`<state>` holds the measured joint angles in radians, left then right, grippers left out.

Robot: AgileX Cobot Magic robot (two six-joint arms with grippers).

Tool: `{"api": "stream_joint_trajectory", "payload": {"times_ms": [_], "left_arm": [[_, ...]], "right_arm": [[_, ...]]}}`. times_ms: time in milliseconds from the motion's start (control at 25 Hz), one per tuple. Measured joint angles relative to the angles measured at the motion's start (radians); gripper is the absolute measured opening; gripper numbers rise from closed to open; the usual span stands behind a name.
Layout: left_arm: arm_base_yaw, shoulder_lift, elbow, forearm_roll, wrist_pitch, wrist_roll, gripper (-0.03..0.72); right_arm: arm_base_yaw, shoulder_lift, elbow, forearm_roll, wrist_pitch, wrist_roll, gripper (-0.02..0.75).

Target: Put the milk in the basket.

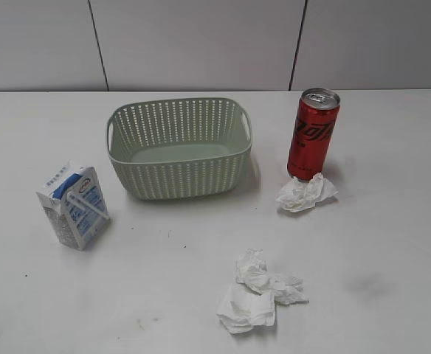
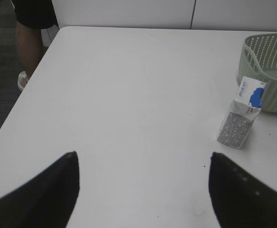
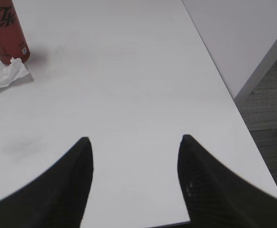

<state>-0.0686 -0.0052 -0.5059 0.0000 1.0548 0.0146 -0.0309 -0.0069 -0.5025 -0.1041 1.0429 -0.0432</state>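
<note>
The milk is a small white and blue carton with a white straw across its side. It stands upright on the white table, left of and nearer than the basket. The basket is pale green, perforated and empty. In the left wrist view the milk stands at the right, with the basket behind it at the frame edge. My left gripper is open and empty, well short of the milk. My right gripper is open and empty over bare table near the right edge. Neither gripper shows in the exterior view.
A tall red soda can stands right of the basket with a crumpled tissue at its base. Another crumpled tissue lies front centre. A person's leg stands beyond the table's left edge. The table's right edge is near.
</note>
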Motion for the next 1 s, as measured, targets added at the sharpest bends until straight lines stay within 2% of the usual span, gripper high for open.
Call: {"api": "stream_joint_trajectory", "payload": {"times_ms": [480,640,800,1000], "left_arm": [[0.0,0.0,0.0,0.0,0.0,0.0,0.627],[0.0,0.013,-0.001,-0.03,-0.001,0.0,0.62],[0.0,0.13,-0.031,-0.057,-0.05,0.0,0.62],[0.0,0.398,-0.096,-0.094,-0.171,0.0,0.62]], "right_arm": [[0.0,0.0,0.0,0.0,0.0,0.0,0.449],[0.0,0.0,0.0,0.0,0.0,0.0,0.449],[0.0,0.0,0.0,0.0,0.0,0.0,0.449],[0.0,0.0,0.0,0.0,0.0,0.0,0.449]]}}
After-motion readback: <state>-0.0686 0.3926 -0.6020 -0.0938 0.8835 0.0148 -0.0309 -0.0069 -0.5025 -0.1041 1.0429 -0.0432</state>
